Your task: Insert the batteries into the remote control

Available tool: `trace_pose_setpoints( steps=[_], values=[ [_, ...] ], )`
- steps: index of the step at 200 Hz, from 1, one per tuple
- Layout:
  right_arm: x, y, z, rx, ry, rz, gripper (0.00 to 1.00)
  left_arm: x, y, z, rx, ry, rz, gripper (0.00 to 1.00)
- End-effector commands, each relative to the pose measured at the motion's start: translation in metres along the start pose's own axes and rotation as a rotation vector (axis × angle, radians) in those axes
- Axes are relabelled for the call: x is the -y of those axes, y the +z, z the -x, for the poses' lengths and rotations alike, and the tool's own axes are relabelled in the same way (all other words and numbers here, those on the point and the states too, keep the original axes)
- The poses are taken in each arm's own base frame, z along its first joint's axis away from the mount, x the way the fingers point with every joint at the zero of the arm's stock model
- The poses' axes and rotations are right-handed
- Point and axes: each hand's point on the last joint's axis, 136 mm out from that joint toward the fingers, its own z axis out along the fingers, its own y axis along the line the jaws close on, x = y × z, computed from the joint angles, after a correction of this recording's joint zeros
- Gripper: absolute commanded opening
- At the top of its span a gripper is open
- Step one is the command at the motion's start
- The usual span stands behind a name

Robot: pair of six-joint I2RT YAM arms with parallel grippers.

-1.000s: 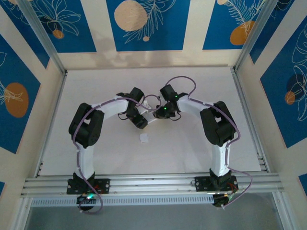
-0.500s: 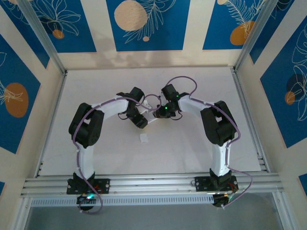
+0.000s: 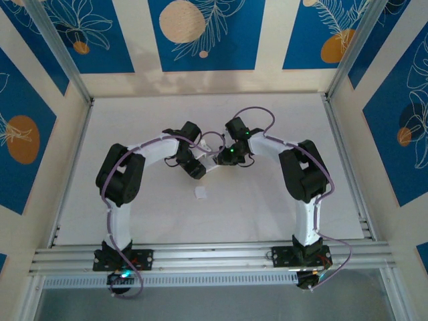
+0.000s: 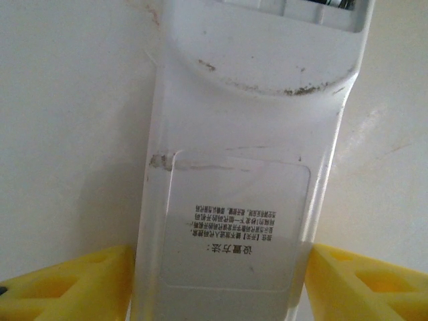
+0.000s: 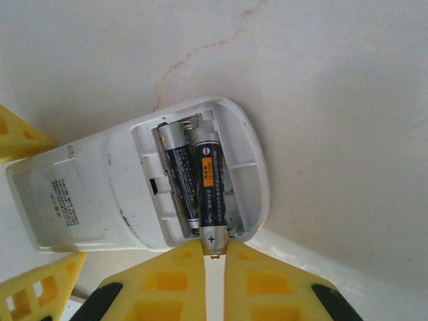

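the remote control (image 4: 227, 167) lies back-up on the white table (image 3: 267, 200), its sides clamped between the left gripper (image 4: 221, 284)'s yellow fingers (image 4: 73, 284). the right gripper (image 5: 214, 267), nearly closed, pinches the end of one battery (image 5: 208, 184), which rests in the open compartment beside the other battery (image 5: 175, 170). both arms bend inward, wrists meeting mid-table.

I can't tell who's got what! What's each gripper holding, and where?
The left gripper holds the remote control by its two side edges, at the label end. The right gripper pinches one battery by its plus-end tip.

White arms (image 3: 119, 224) w/ blk joints (image 3: 120, 177), purple cables (image 3: 256, 108), yellow fingers (image 5: 154, 281).
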Motion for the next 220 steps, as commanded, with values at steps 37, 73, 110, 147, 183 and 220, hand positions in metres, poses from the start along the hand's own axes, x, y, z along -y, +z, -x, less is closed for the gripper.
trace_pose_setpoints(
  steps=[37, 73, 110, 147, 183, 220],
  values=[
    [-0.006, 0.009, 0.001, -0.034, 0.012, 0.025, 0.13, -0.001, 0.002, 0.000, -0.009, -0.002, -0.028, 0.67],
    [-0.011, 0.005, 0.001, -0.030, -0.009, 0.038, 0.13, -0.001, 0.003, -0.001, -0.013, -0.004, -0.027, 0.67],
    [-0.018, -0.007, 0.007, 0.005, -0.038, 0.057, 0.13, 0.000, 0.005, -0.001, -0.019, -0.006, -0.036, 0.65],
    [-0.019, -0.010, 0.009, 0.013, -0.040, 0.057, 0.13, 0.000, 0.006, -0.002, -0.025, -0.005, -0.036, 0.60],
    [-0.020, -0.010, 0.009, 0.013, -0.040, 0.058, 0.13, -0.001, 0.006, -0.003, -0.027, -0.001, -0.033, 0.57],
    [-0.020, -0.012, 0.013, 0.025, -0.041, 0.060, 0.13, -0.001, 0.006, -0.003, -0.028, 0.003, -0.036, 0.55]
  ],
)
